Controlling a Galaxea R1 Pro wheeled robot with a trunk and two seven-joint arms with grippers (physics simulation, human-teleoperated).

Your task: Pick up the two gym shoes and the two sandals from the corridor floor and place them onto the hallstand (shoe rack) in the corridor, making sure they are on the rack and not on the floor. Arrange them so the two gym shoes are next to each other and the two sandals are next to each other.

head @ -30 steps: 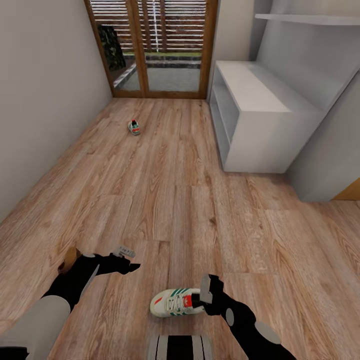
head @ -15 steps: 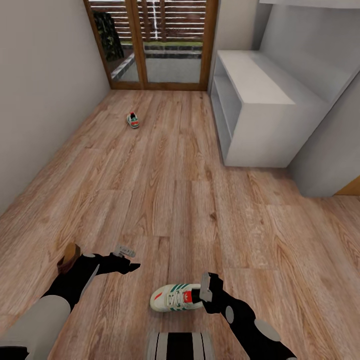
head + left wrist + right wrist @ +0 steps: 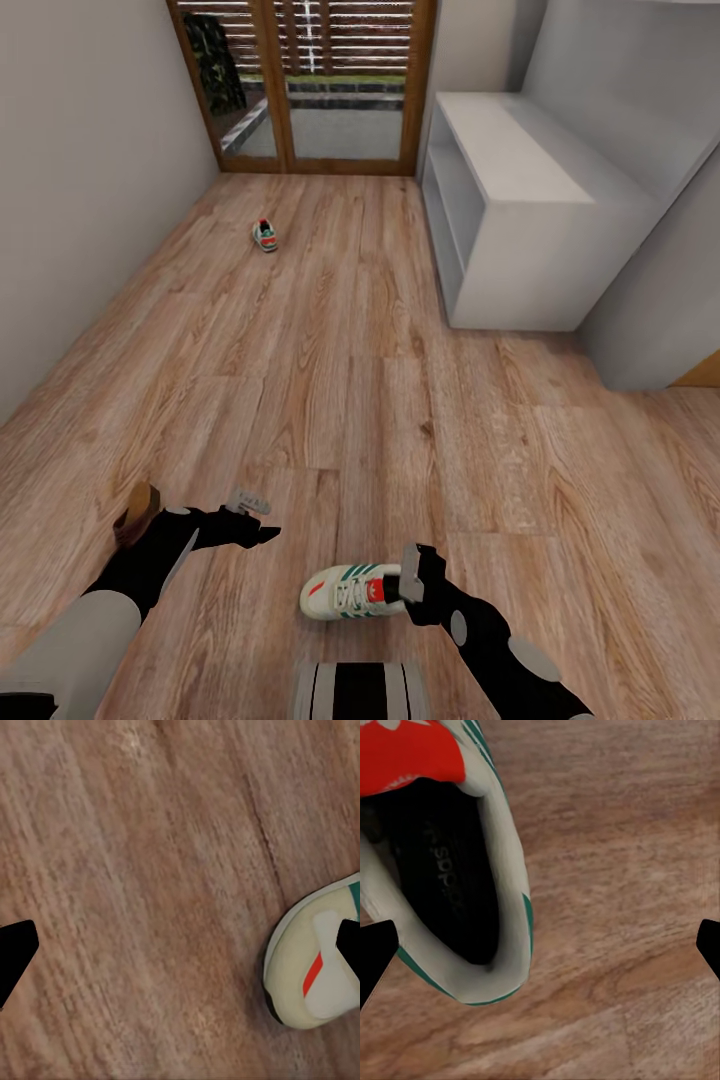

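Near gym shoe (image 3: 352, 593) lies on its sole on the corridor floor (image 3: 380, 400), heel end just beside the right gripper (image 3: 412, 578). Right wrist view: right fingers (image 3: 376, 949) spread wide apart, the shoe's heel end and floor between them; the shoe's heel opening (image 3: 450, 885) sits toward one fingertip, not enclosed. Left gripper (image 3: 262, 530) hangs over bare floor, apart from the shoe. Left wrist view: fingers (image 3: 15, 952) also wide apart, the shoe's toe cap (image 3: 315, 967) close to one fingertip. One brown sandal (image 3: 137, 508) lies on the floor beside the left forearm. Second gym shoe (image 3: 265, 235) far down the corridor, well apart from both grippers. Hallstand (image 3: 520, 210) stands along the right-hand wall.
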